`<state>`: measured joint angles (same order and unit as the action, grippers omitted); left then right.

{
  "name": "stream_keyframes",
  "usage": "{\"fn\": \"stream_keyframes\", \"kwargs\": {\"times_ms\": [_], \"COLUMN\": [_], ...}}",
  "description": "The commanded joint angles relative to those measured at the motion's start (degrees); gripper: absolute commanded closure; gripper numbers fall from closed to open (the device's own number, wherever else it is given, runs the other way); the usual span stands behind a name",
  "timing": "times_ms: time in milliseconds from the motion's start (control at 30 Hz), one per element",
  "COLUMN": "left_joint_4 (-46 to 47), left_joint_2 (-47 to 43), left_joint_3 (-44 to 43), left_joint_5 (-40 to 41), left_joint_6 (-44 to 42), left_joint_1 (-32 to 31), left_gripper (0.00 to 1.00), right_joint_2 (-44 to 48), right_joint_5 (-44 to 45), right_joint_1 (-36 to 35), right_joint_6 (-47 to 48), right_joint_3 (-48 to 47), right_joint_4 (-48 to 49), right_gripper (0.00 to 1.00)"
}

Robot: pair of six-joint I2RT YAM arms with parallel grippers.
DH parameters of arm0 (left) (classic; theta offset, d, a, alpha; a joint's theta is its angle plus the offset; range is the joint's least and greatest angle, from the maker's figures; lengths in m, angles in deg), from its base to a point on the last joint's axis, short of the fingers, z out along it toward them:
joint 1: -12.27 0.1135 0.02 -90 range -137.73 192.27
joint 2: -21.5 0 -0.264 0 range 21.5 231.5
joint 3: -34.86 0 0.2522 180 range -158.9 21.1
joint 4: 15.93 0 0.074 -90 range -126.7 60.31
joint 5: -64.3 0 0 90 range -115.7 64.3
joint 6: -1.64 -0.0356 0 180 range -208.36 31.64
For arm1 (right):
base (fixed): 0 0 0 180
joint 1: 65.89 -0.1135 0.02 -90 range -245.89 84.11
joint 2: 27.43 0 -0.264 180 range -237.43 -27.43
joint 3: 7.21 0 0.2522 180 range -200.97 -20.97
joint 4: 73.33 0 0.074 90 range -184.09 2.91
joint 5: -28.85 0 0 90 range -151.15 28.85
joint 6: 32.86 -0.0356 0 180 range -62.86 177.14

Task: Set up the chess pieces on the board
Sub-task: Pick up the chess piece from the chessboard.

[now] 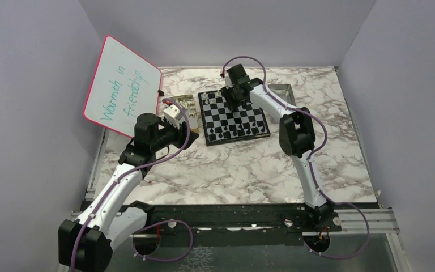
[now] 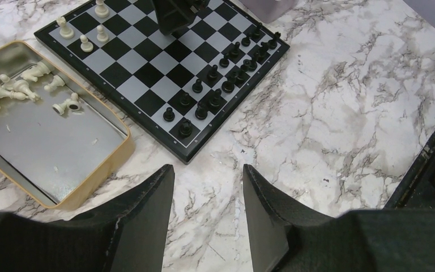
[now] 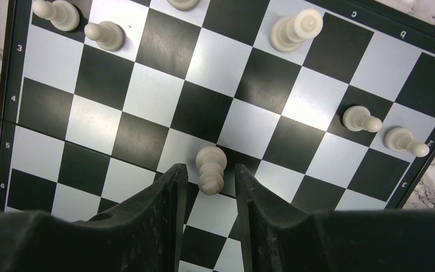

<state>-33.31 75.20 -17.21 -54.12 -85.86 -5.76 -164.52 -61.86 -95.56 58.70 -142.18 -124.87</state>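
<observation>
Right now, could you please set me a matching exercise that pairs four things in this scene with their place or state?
Things
1. black pieces
2. metal tray
3. left gripper
4. right gripper

Places or states
A. open, above the bare marble tabletop
B. holds toppled pale pieces
C. open, fingers either side of an upright pale piece
D. standing along one edge of the board

Pairs: 1-D, 2-B, 3-A, 4-C

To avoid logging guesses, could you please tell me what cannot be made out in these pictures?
Top view: the right gripper hides squares of the board; the chess pieces are too small to name.
Left wrist view: the tray is cut off by the left edge.
Right wrist view: the fingers cover the board's near squares.
</observation>
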Motion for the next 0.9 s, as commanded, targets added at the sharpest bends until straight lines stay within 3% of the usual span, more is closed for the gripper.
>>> {"fn": "stream_keyframes", "kwargs": {"times_ms": [0, 133, 333, 867], "left_joint_4": [-0.60, -0.69, -0.86, -0.75], "left_joint_2": [-1.25, -1.62, -1.55, -1.22], "left_joint_3": [-0.21, -0.12, -0.20, 0.06], "left_joint_5": [1.54, 1.66, 1.66, 1.88], "left_joint_6": [-0.16, -0.21, -0.20, -0.03], "left_joint_1": [-0.17, -0.22, -0.26, -0.35], "left_gripper": [0.51, 0.51, 0.51, 0.51], "right_joint_2": [4.15, 5.13, 6.49, 5.81], "right_joint_5": [2.46, 3.05, 2.04, 2.17], "right_joint_1": [-0.04, -0.04, -0.08, -0.04], "right_joint_6": [-0.45, -0.94, -1.29, -1.39], "right_joint_3": [0.37, 1.37, 3.92, 4.77], "right_joint_4": [3.06, 4.55, 7.44, 7.50], "right_gripper": [0.59, 0.59, 0.68, 0.71]}}
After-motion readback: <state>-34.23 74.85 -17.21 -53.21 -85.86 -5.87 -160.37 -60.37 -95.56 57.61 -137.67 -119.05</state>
